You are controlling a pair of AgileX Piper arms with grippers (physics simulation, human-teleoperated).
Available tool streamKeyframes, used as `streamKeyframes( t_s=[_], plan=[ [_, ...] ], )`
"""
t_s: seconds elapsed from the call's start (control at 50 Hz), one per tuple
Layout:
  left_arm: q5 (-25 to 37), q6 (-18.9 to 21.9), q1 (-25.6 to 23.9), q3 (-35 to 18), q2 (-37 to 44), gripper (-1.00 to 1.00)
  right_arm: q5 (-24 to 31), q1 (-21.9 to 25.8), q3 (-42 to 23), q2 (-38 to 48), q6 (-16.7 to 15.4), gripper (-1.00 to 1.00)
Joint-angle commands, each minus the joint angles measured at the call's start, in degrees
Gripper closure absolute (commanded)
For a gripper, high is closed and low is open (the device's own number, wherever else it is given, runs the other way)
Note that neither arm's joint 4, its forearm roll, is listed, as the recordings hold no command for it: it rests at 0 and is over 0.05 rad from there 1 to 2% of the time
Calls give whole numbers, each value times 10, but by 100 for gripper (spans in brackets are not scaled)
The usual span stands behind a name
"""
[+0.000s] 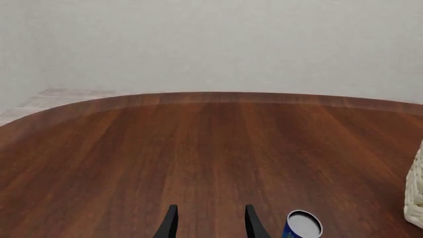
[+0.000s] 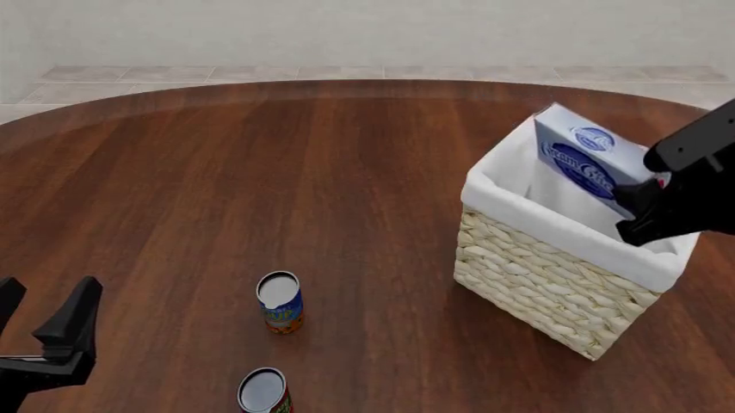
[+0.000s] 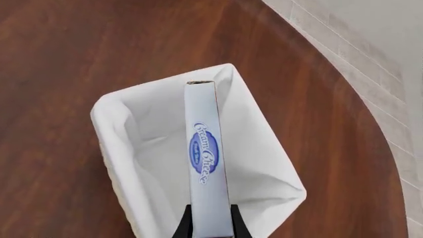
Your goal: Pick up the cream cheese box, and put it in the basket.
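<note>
While the right gripper [image 2: 645, 209] clamps the cream cheese box [image 2: 588, 163] above the basket [image 2: 552, 275] (left gripper [image 2: 46, 320] open, idle near left), lower centrally inside the liner before releasing.

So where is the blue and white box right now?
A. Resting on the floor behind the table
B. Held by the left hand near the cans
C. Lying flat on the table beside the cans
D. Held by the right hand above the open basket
D: the right hand grips the box by its lower end, tilted over the white-lined basket; the left hand holds nothing.
</note>
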Motion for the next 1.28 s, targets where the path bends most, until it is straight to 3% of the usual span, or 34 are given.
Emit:
streamKeyframes(
  t_s=[0.02,0.48,0.5,1.28],
  plan=[
    [3,-1,1,0,-4,-100,-4,-24,5,13,-4,100],
    [4,-3,3,0,-5,-100,-16,-54,14,35,-14,100],
    [4,-3,3,0,-6,-100,-16,-54,16,36,-16,-100],
    [9,1,1,0,-11,-100,17,-55,-15,13,-18,-100]
  ],
)
